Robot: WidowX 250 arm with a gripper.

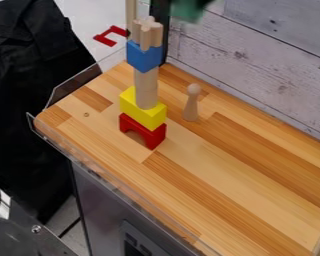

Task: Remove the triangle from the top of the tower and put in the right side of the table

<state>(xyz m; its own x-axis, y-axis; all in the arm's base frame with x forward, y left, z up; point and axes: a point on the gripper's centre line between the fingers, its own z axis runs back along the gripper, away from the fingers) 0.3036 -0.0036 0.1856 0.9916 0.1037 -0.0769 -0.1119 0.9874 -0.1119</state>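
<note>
At the top edge a small black part, seemingly the tip of the gripper (204,2), shows against a blurred dark green thing (187,10); whether that green thing is the triangle I cannot tell. Left of and below it stands the tower: a red arch (151,138) at the base, a yellow block (144,111), an upright wooden cylinder (146,87), a blue block (143,56) and a notched wooden piece (146,33) on top. No triangle is recognisable on the tower. The wooden table (216,185) extends to the lower right.
A wooden peg figure (191,103) stands upright just right of the tower. Clear low guards (76,85) edge the table. Behind it are a whitish plank wall (269,60) and a black post (165,30). A red bracket-shaped piece (106,41) lies beyond the table's back left edge.
</note>
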